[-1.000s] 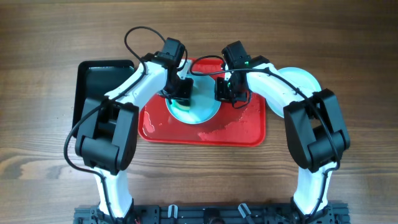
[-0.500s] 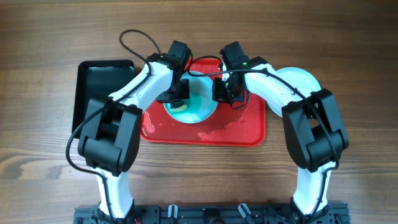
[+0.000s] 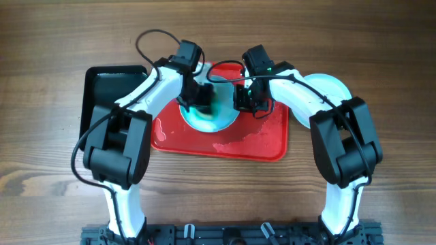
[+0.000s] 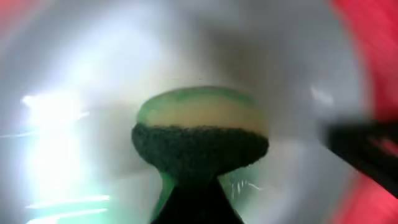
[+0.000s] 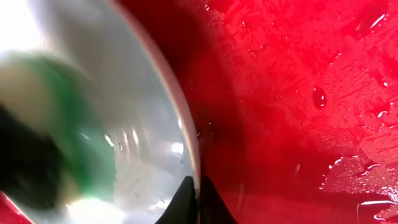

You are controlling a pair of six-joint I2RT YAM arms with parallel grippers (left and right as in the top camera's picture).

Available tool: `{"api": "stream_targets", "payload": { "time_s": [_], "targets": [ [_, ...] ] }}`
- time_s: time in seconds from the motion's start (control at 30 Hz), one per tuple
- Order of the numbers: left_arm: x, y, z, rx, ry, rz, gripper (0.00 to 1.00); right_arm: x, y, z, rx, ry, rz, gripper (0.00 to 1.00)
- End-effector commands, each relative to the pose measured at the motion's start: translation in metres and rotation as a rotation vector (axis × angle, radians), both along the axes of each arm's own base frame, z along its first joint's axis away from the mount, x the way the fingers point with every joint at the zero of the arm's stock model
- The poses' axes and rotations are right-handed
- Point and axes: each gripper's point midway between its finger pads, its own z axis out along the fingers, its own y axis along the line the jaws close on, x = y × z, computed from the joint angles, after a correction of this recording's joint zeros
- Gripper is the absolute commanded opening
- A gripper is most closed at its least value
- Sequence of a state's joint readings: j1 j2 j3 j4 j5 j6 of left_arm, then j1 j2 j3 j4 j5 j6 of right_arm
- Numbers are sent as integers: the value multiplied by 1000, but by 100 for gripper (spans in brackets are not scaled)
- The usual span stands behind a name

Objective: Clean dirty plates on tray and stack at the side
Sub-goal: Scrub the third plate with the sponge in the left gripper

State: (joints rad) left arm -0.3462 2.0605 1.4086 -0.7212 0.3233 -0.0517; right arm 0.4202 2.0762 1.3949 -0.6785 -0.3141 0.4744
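Note:
A pale turquoise plate (image 3: 219, 119) with green smears lies on the wet red tray (image 3: 262, 139). My left gripper (image 3: 197, 96) is shut on a green and yellow sponge (image 4: 199, 134) and holds it on the plate, its dark scouring face toward the gripper. My right gripper (image 3: 248, 101) is shut on the plate's right rim (image 5: 186, 134), its fingertips (image 5: 198, 194) pinching the edge over the red tray (image 5: 298, 93). The sponge shows blurred at the left of the right wrist view (image 5: 62, 137). Another pale plate (image 3: 334, 85) lies on the table to the right, partly under my right arm.
A black tray (image 3: 102, 88) stands on the wooden table left of the red tray, partly covered by my left arm. Water drops and puddles lie on the red tray's front and right parts (image 3: 238, 143).
My left gripper has swept the sponge to and fro over the plate, left and then back right. My right gripper has stayed clamped on the rim.

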Motion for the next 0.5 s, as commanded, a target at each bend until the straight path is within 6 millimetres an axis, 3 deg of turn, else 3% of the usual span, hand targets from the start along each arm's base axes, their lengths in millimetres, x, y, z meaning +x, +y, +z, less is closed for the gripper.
{"api": "stream_targets", "payload": {
  "time_s": [0.0, 0.07, 0.13, 0.23, 0.33, 0.4, 0.47],
  "targets": [
    [-52, -47, 9, -301, 175, -202, 4, -9, -3, -13, -26, 29, 26, 4],
    [-55, -44, 7, -286, 191, -195, 4, -12, -2, -13, -20, 38, 33, 4],
    [-46, -35, 0, -218, 169, -149, 4, -15, -3, -13, -25, 52, 32, 4],
    [-5, 3, -20, 42, 69, 129, 4, -18, -5, -14, -30, 64, 31, 5],
    [36, 45, -22, 250, -99, 407, 4, -19, -5, -14, -33, 69, 31, 4],
    [51, 65, -18, 340, -185, 505, 4, -19, -5, -14, -33, 68, 31, 4],
    [51, 79, -16, 409, -210, 545, 4, -19, -5, -14, -33, 69, 31, 5]
  ]
}}
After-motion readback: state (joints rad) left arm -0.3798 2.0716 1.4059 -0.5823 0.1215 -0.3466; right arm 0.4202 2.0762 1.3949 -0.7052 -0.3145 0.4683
